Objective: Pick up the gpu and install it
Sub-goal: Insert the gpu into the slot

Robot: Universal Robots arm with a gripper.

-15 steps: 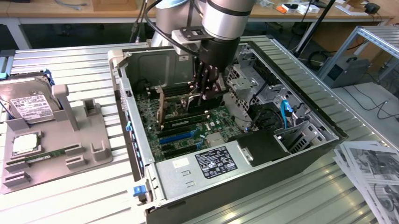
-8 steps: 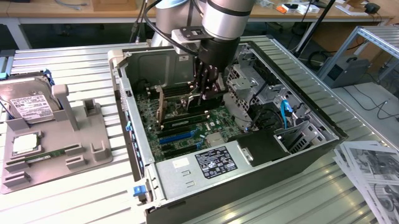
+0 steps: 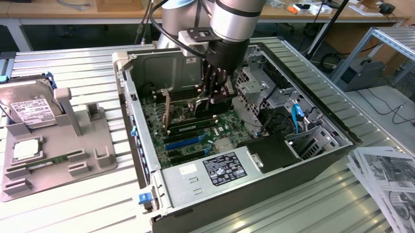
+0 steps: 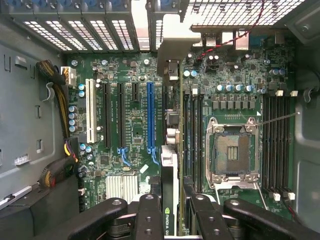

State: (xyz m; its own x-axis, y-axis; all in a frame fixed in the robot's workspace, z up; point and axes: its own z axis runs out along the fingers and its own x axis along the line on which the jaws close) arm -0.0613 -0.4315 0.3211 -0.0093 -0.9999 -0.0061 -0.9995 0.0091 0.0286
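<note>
Gripper [image 3: 216, 93], upper centre in the exterior view, clamps the gpu [image 4: 170, 165] across its flat faces; it likely handles light, rigid and fragile, best held near mid-board.

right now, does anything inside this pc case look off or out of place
Nothing looks damaged or spilled. The cpu socket is bare, with no cooler over it, and the gpu stands on edge in the hand, beside the long blue slot; whether it is seated I cannot tell.
</note>
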